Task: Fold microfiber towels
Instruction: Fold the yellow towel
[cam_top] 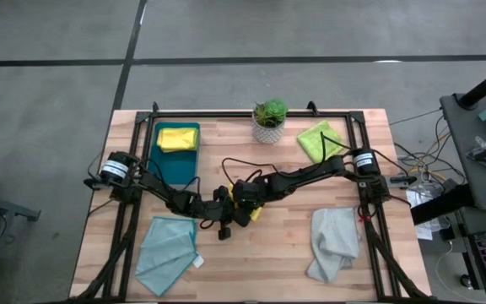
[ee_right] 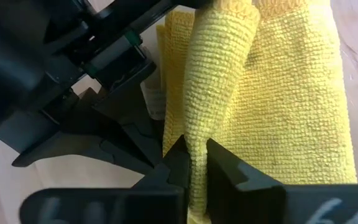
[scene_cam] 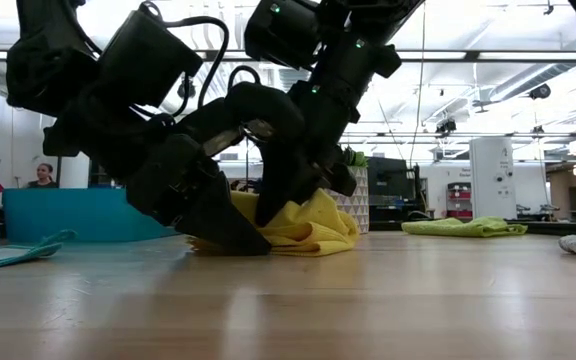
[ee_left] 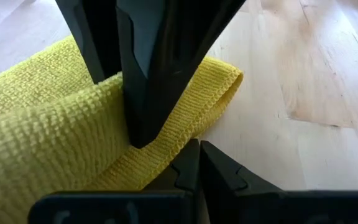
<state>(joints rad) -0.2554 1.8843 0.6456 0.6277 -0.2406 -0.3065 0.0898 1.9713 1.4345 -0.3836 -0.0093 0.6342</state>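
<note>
From above, I see both my arms meeting at mid-table, the left gripper (cam_top: 224, 221) and right gripper (cam_top: 245, 211) crowded over a yellow towel (cam_top: 255, 213) that barely shows beneath them. The other towels lie apart: a second yellow one (cam_top: 176, 138) in the tray (cam_top: 174, 167), a green towel (cam_top: 320, 140) near the plant (cam_top: 269, 121), a teal towel (cam_top: 167, 252) and a grey towel (cam_top: 333, 241) at the near corners.

At table height, the towel (scene_cam: 303, 226) sits bunched on the wood, both grippers tipped steeply down into it.

Through my left wrist camera, my fingers (ee_left: 194, 167) are closed with nothing between them, resting at the folded edge of the cloth (ee_left: 61, 137); the right arm's fingers press down on it ahead.

Through my right wrist camera, my fingers (ee_right: 225, 168) pinch a raised ridge of towel (ee_right: 272, 99), jaws nearly together around it.

I judge this cloth light, limp and grippy, not fragile; it will sag, so I'd hold it at an edge or corner.
</note>
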